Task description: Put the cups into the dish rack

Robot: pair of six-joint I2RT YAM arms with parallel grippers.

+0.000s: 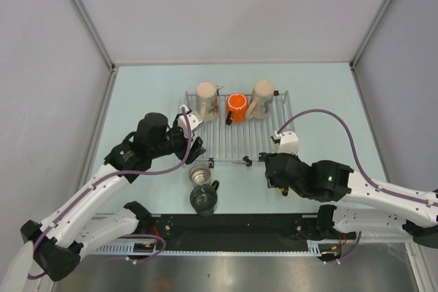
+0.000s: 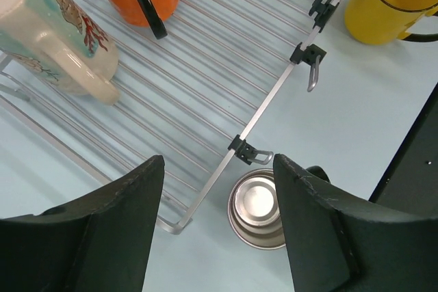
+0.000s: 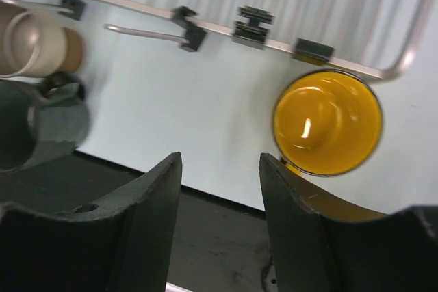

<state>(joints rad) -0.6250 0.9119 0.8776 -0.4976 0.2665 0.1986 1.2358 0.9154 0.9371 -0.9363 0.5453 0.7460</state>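
The left tool (image 2: 217,169) hangs over the near left corner of the dish rack (image 2: 205,80), its jaws spread and nothing between them. Below the gap, slightly toward the right finger, the small steel mug (image 2: 259,210) stands on the table (image 2: 356,114), just outside the rack's near rail beside a black clip and apart from both fingers.

The right tool (image 3: 219,217) hovers near the rack's near right corner, its jaws also parted and empty. The yellow mug (image 3: 327,121) sits on the table close against the near rail. In the right wrist view it lies off to one side of the gap, next to one finger; whether they touch cannot be told. From above, the right arm hides this mug.

The dark mug (image 1: 204,200) stands on the table just on the near side of the steel one.

The rack holds three mugs along its far side: a cream mug (image 1: 207,97) at the left, the orange mug (image 1: 237,107) in the middle, and a second cream mug (image 1: 262,97) at the right. The rack's near half is bare bars.
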